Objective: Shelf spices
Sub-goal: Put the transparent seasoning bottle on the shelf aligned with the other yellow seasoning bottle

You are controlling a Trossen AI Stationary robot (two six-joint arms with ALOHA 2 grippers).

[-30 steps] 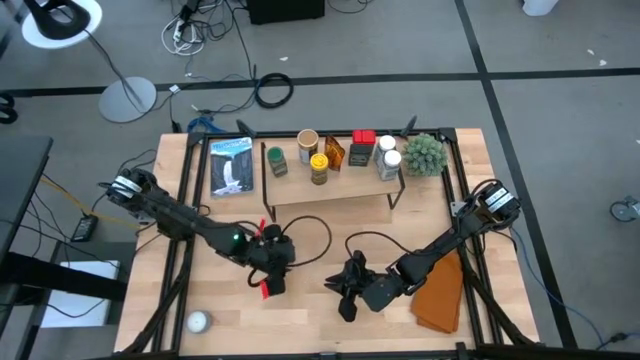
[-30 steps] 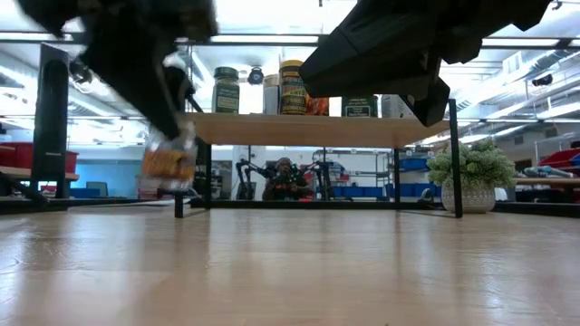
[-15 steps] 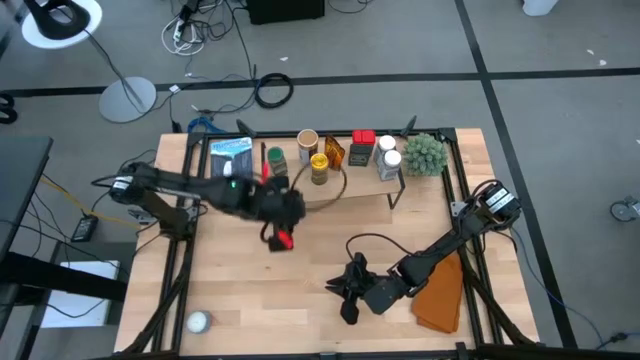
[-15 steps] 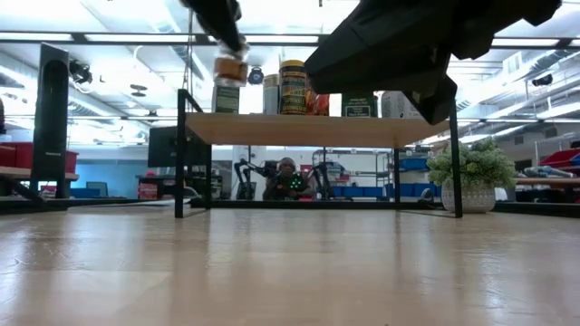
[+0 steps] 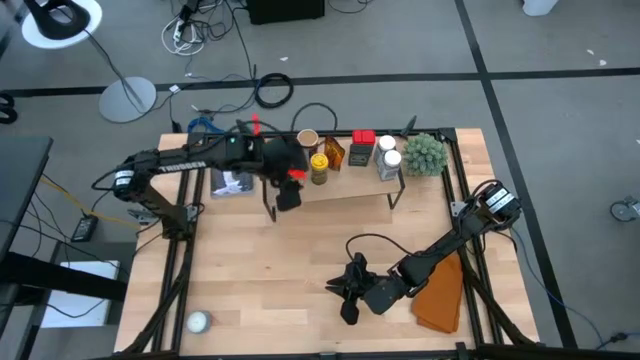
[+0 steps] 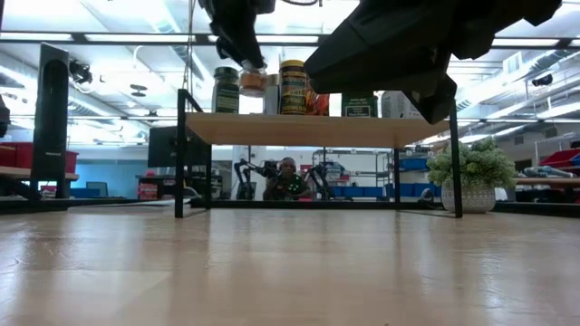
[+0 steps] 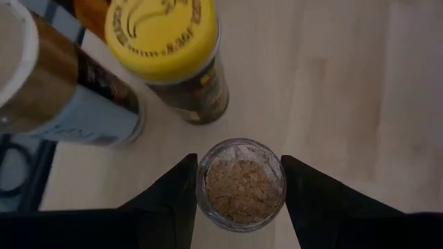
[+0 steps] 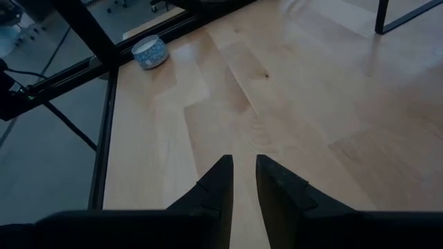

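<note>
One glass jar [image 7: 241, 181] of tan flakes clamped in my left gripper [image 7: 239, 187], beside yellow-lidded jar [image 7: 166, 55], frame centre; right gripper [image 8: 241, 181] nearly together.

Robotics lab: floor cables [image 5: 215, 25], workbenches [image 6: 27, 172]

Even overhead light fills the high view, and shadows under the arms on the pale worktop [image 5: 300, 260] are soft and short. In the low view bright ceiling panels backlight the scene, so the arms read as near-black silhouettes and the near worktop is blurred. The left wrist view is sharp on the yellow lid [image 7: 163, 31], darker toward its lower edge.
</note>
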